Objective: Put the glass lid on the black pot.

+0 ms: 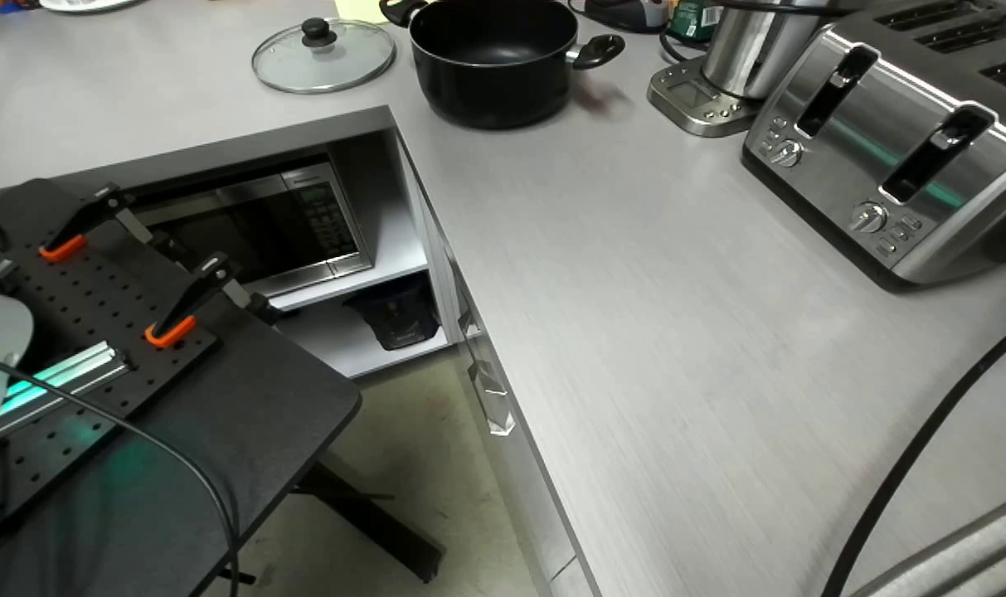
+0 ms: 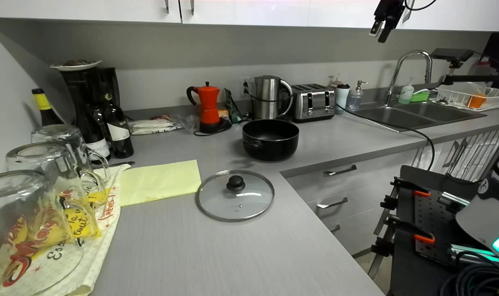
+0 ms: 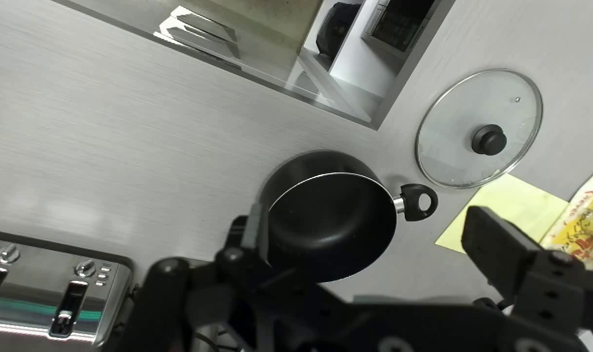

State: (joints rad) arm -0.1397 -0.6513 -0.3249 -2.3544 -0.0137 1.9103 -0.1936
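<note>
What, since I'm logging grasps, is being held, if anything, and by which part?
Nothing is held: the fingers are apart and empty, and the lid lies on the counter.

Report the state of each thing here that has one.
Gripper: jaws open, holding nothing
Black pot: upright, uncovered, looks empty
Glass lid: off the pot, lying flat
Toaster: levers up
Steel kettle: upright
Microwave: shut
Drawers: shut
Upper cabinet doors: shut
Glass mugs: appear upside down

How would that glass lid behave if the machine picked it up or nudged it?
The glass lid is probably stiff yet fragile, being clear glass. Its shiny surface may be slippery, though the raised black knob likely offers better grip. Lying flat, it would probably slide if pushed, not roll.
</note>
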